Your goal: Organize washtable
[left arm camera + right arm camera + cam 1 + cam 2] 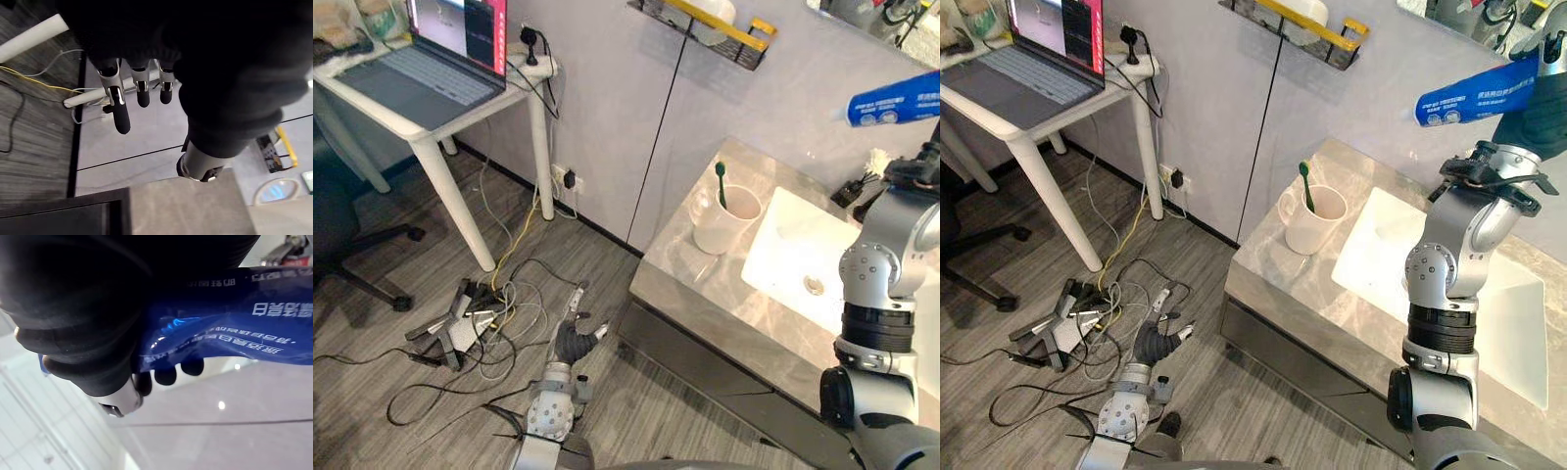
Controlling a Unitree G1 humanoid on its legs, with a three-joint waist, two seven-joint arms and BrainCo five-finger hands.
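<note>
My right hand (1542,122) is raised above the back of the washtable and is shut on a blue toothpaste tube (1474,95), which lies roughly level and points to the left; up close the tube (230,328) runs under my curled fingers (166,375). A white cup (724,221) with a green toothbrush (721,183) in it stands on the grey marble counter (705,294), left of the white basin (798,257). My left hand (576,340) hangs low beside the cabinet over the floor, open, its fingers (120,110) straight and holding nothing.
A black and yellow wire shelf (705,26) is fixed to the wall above the counter. A small dark item (850,190) lies at the back of the basin. On the floor to the left lie tangled cables and a power strip (460,328). A white desk with a laptop (440,54) stands at upper left.
</note>
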